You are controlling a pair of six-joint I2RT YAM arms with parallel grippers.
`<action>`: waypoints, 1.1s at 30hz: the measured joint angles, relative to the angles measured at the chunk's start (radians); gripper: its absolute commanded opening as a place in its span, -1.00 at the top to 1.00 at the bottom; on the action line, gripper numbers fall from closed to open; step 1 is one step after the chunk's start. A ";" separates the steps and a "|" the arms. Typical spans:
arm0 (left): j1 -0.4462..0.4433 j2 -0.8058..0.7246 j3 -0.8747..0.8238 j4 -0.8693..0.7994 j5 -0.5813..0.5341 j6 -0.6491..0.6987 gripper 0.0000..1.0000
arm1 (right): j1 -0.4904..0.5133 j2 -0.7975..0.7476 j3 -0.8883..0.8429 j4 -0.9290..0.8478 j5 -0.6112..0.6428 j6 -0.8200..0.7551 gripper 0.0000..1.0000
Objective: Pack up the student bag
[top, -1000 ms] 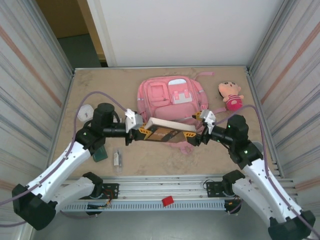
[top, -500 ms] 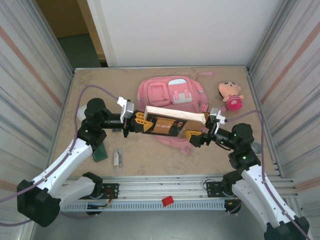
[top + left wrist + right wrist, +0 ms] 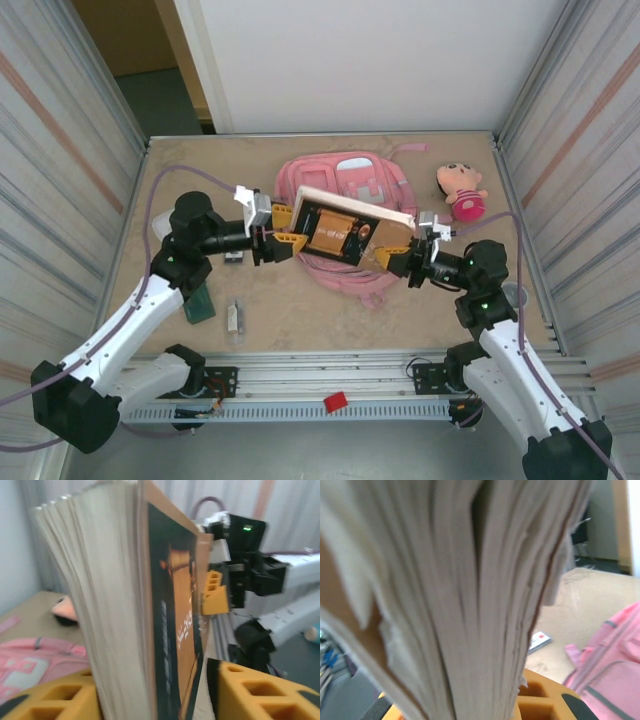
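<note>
The student bag (image 3: 345,172) lies flat on the table (image 3: 200,170), under and just beyond both grippers in the top external view. Much of its front is hidden by the book (image 3: 345,228) they carry above it. The left gripper (image 3: 280,233) is at one end of the book and the right gripper (image 3: 395,260) at the opposite corner, with the book tilted between them.

In the left wrist view the book stands between the left fingers (image 3: 250,690). A dark sliver shows between the cover and this finger, so the jaws look slack around the book rather than biting. The bag is low and off to one side.

In the right wrist view the page block sits between the right fingers (image 3: 540,700), which seem pressed onto it. The bag lies ahead and below.

The bag looks soft, light and floppy, so its mouth will likely sag closed. It is probably best taken by the fabric edge at the zip opening or by a strap.
</note>
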 measured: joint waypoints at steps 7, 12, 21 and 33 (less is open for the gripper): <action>-0.079 0.097 0.092 -0.243 -0.296 0.246 -0.52 | -0.190 0.137 0.000 0.007 0.176 0.138 1.00; -0.213 0.293 0.155 -0.357 -0.471 0.425 -0.62 | -0.206 0.160 0.045 -0.182 0.368 0.142 1.00; -0.285 0.650 0.339 -0.436 -0.575 0.665 -0.73 | -0.206 0.114 0.053 -0.328 0.532 0.113 1.00; -0.316 0.866 0.503 -0.484 -0.613 0.843 -0.80 | -0.207 0.114 0.045 -0.367 0.572 0.110 1.00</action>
